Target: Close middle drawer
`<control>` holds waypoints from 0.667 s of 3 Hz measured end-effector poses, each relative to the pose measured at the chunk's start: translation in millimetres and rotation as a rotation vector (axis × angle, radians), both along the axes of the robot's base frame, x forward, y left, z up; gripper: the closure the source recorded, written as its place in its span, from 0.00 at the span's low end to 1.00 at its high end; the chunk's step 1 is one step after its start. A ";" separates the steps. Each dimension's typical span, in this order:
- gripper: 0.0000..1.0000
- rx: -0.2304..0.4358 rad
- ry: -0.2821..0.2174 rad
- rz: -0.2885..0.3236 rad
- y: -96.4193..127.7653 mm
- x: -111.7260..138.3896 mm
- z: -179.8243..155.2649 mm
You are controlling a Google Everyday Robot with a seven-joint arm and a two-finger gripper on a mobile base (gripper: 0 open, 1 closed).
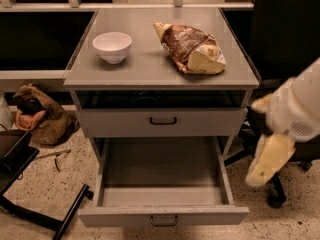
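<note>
Awaiting closure: middle drawer [160, 171] pulled far out, untouched; gripper [270, 156] off to its right, apart from it, fully open.

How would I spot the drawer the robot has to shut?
Find the grey cabinet with a white bowl and snack bag on top. Under the upper drawer, the middle drawer is the one pulled far out, its bare grey inside showing. The gripper hangs off its right side, not touching.
</note>
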State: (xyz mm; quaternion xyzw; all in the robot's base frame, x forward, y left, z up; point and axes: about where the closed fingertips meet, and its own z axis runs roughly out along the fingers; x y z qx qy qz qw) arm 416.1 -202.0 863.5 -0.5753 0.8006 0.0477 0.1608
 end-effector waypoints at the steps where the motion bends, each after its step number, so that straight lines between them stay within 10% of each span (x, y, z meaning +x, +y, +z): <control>1: 0.00 0.075 0.151 0.008 8.9 -27.4 -91.9; 2: 0.00 0.070 0.175 0.009 8.5 -34.2 -100.9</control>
